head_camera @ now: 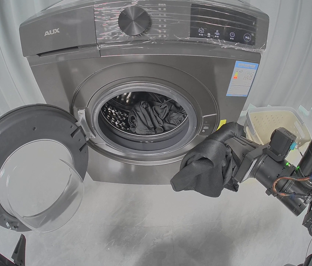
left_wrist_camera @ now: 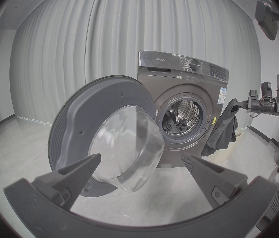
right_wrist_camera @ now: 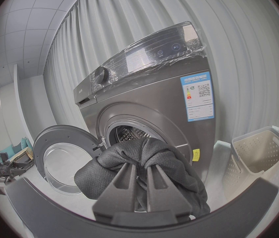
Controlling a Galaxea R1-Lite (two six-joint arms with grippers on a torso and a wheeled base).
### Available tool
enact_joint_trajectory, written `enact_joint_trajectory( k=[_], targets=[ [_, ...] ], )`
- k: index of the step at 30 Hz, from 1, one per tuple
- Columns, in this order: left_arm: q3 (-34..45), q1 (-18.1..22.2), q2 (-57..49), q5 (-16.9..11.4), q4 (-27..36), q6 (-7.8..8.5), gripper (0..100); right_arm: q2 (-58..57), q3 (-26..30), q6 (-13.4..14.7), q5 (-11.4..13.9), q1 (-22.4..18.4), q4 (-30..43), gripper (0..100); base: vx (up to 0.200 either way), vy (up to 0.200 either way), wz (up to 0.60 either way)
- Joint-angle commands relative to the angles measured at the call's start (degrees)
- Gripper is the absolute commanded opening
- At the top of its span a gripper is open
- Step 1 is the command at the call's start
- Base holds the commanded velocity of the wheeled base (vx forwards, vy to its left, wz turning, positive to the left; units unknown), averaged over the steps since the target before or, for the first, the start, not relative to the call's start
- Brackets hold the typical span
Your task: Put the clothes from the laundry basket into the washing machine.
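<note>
The grey washing machine (head_camera: 141, 67) stands with its round door (head_camera: 30, 163) swung wide to the left. A dark bundle of clothes (head_camera: 156, 117) lies in the drum. My right gripper (right_wrist_camera: 141, 167) is shut on a black garment (head_camera: 207, 167), which hangs in front of the machine's lower right, below and right of the drum opening. The beige laundry basket (head_camera: 274, 120) sits on the floor right of the machine, behind the right arm. My left gripper (left_wrist_camera: 141, 156) is open and holds nothing, low at the left near the open door (left_wrist_camera: 113, 133).
Bare grey floor (head_camera: 145, 218) spreads in front of the machine. The glass bowl of the door (head_camera: 41, 189) bulges out at the left, close to the left arm. Pleated white curtains (head_camera: 303, 56) back the scene.
</note>
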Motion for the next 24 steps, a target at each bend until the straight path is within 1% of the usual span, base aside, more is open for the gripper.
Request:
enact_joint_trajectory(
  k=[1,5,7,9,10,11,17,24],
  targets=[
    [0.84,-0.02,-0.96,0.03,-0.01,-0.02,100,0.10,0.15,-0.01,0.01,0.02,-0.02,0,0.000,0.000,0.00],
    [0.84,-0.02,-0.96,0.03,-0.01,0.16,100,0.10,0.06,-0.28,0.28,0.37,-0.02,0,0.000,0.000,0.00],
    [0.84,-0.02,-0.96,0.03,-0.10,0.69,100,-0.08,-0.73,-0.28,-0.16,2.39,-0.02,0,0.000,0.000,0.00],
    [0.92,-0.02,-0.96,-0.23,-0.10,1.83,100,0.01,-1.44,-0.28,-0.34,2.92,0.07,0,0.000,0.000,0.00],
    [0.92,0.07,-0.96,-0.32,-0.01,2.80,100,0.10,-1.44,-0.28,-0.34,2.92,0.16,0,0.000,0.000,0.00],
    [0.92,0.16,-0.96,-0.32,-0.01,3.24,100,0.19,-1.35,-0.28,-0.25,2.92,0.42,0,0.000,0.000,0.00],
    [1.01,0.16,-0.96,-0.32,0.08,3.32,100,1.06,-0.56,-0.01,-0.34,3.71,0.86,0,0.000,0.000,0.00],
    [1.01,0.16,-0.96,-0.49,-0.01,3.41,100,3.97,-1.08,-0.10,-0.43,3.88,0.33,0,0.000,0.000,0.00]
  ],
)
